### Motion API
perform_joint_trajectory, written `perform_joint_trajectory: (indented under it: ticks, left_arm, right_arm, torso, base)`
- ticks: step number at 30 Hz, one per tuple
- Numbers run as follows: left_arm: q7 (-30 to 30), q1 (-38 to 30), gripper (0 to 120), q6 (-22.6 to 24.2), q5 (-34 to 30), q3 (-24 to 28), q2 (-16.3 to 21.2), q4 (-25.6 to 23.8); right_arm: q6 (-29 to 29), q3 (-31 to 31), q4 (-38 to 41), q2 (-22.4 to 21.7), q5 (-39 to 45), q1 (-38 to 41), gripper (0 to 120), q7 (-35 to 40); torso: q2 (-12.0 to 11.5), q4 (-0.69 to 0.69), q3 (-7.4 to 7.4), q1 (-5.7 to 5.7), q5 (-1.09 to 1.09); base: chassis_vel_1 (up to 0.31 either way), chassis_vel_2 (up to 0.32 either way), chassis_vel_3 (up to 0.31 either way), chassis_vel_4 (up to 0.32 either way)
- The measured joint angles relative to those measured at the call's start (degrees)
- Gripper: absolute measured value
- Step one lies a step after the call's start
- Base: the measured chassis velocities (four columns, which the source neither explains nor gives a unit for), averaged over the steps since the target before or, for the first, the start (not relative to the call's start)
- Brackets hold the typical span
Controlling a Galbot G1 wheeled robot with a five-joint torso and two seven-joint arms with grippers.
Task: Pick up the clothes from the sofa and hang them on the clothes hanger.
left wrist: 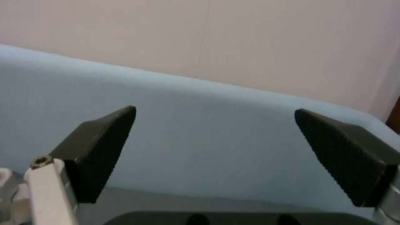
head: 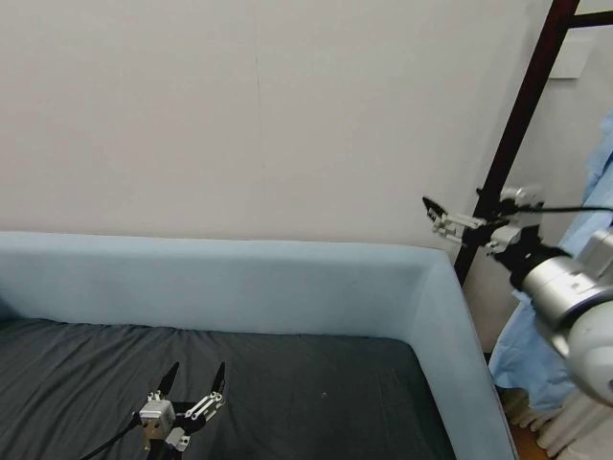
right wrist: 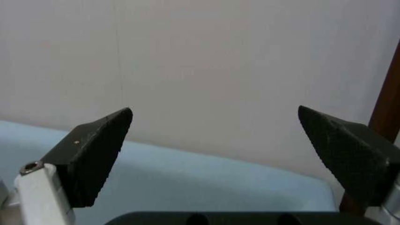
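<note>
Here right end effector [head: 432, 215] hangs above sofa rim [head: 239, 253].

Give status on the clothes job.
Likely done: a blue garment hangs beside the rack pole, and the sofa seat in view bears no clothes. In hand: nothing; right gripper open by the pole, left gripper open over the seat. Left: whether the garment is hung properly I cannot tell.
</note>
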Motion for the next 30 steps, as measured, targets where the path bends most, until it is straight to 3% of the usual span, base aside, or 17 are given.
perform_joint_trajectory:
  ticks: [3,5,7,8,11,14,22,30]
  left_arm:
    - [0.0,0.0,100,0.0,0.0,0.0,0.0,0.0]
    - [0.0,0.0,100,0.0,0.0,0.0,0.0,0.0]
    - [0.0,0.0,100,0.0,0.0,0.0,0.0,0.0]
    - [0.0,0.0,100,0.0,0.0,0.0,0.0,0.0]
    - [0.0,0.0,100,0.0,0.0,0.0,0.0,0.0]
    - [0.0,0.0,100,0.0,0.0,0.0,0.0,0.0]
    - [0.0,0.0,100,0.0,0.0,0.0,0.0,0.0]
    - [0.0,0.0,100,0.0,0.0,0.0,0.0,0.0]
  right_arm:
    - [1.0,0.4,-2.8,5.6,-8.1,-6.1,100,-2.5]
    - [1.4,0.7,-3.2,7.0,-10.3,-7.8,100,-3.1]
    - [2.7,1.4,-4.7,11.7,-17.5,-13.8,100,-5.1]
    - [2.7,1.4,-4.7,11.7,-17.5,-13.8,100,-5.1]
    - [5.6,2.7,-6.8,18.1,-30.2,-22.1,100,-8.0]
    - [8.1,3.9,-7.5,22.0,-36.0,-25.6,100,-9.0]
    - [16.5,11.8,-8.4,30.8,-42.8,-33.6,100,-11.3]
    - [23.6,17.9,-8.1,36.0,-47.2,-44.7,100,-17.3]
  torso:
    - [0.0,0.00,0.00,0.00,0.00]
    - [0.0,0.01,0.00,0.00,-0.02]
    - [0.0,0.00,0.00,0.00,-0.01]
    - [0.0,0.00,0.00,0.00,-0.01]
    - [0.0,-0.01,-0.01,0.00,-0.01]
    - [0.0,-0.01,-0.01,-0.01,0.00]
    - [0.0,0.00,-0.01,0.00,-0.01]
    - [0.0,-0.02,-0.01,-0.01,-0.01]
  base:
    - [0.000,0.000,0.000,0.000]
    - [0.000,0.000,0.000,0.000]
    - [0.000,0.000,0.000,0.000]
    - [0.000,0.000,0.000,0.000]
    - [0.000,0.000,0.000,0.000]
    - [0.000,0.000,0.000,0.000]
    - [0.000,0.000,0.000,0.000]
    - [0.000,0.000,0.000,0.000]
